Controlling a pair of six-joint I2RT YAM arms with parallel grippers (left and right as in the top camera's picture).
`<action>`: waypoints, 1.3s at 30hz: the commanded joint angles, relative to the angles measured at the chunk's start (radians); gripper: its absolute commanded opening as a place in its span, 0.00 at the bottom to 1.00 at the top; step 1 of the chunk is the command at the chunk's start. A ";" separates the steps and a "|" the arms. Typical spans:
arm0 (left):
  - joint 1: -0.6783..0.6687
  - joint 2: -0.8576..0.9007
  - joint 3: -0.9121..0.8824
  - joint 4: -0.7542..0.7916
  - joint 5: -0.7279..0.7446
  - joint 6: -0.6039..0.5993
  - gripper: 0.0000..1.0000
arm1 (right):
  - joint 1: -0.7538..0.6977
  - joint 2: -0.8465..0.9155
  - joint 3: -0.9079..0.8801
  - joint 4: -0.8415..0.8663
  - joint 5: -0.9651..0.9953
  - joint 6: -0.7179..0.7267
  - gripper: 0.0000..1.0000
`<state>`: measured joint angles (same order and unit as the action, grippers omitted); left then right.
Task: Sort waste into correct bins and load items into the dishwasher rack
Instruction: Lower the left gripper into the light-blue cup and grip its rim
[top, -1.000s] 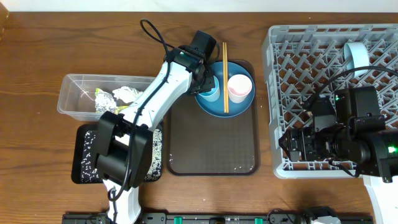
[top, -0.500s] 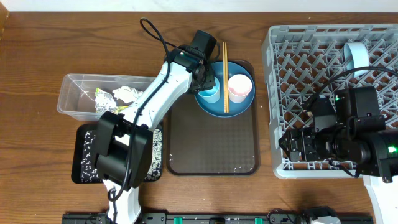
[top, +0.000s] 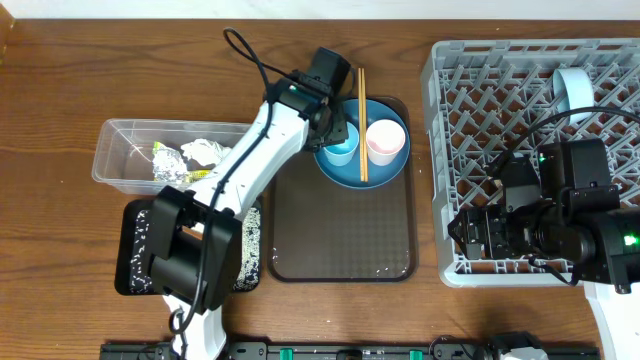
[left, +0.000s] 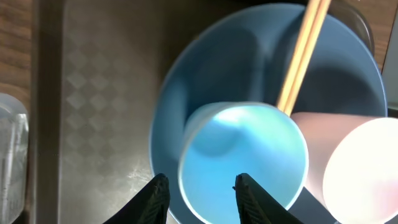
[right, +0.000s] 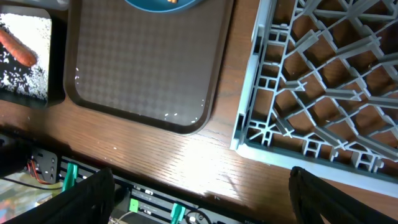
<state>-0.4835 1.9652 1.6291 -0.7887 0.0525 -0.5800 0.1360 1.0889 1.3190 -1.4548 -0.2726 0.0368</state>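
Left gripper (left: 202, 190) sat low over the light blue cup (left: 242, 155), jaws parted and not clamped. One finger was outside the cup's wall and one over its mouth, likely lined up for a rim pinch. The cup stood upright on the left part of the blue plate (top: 350, 174), at the far right corner of the brown tray (top: 340, 230). The pink cup (top: 385, 142) was just beside it, and the chopsticks (top: 362, 110) lay across the plate between the two cups.

Right gripper (right: 211, 196) was wide open and empty at the near left corner of the dishwasher rack (top: 480, 90), probably waiting for a handover.

Only the left wrist view showed the straddle; overhead, the arm hid it. Only the right wrist view showed the carrot piece (right: 15, 46) among rice bits (right: 25, 81) in the black tray (top: 135, 285).
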 joint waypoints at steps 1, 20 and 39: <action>-0.014 -0.018 -0.024 0.004 -0.020 -0.005 0.38 | -0.006 -0.004 0.005 -0.001 0.003 -0.009 0.87; -0.014 -0.018 -0.076 0.039 -0.061 -0.005 0.38 | -0.005 -0.004 0.005 -0.002 0.003 -0.009 0.87; -0.019 -0.016 -0.103 0.061 -0.065 -0.005 0.32 | -0.006 -0.004 0.005 -0.002 0.003 -0.009 0.86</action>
<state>-0.5003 1.9652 1.5383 -0.7303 0.0113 -0.5804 0.1360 1.0889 1.3190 -1.4548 -0.2726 0.0368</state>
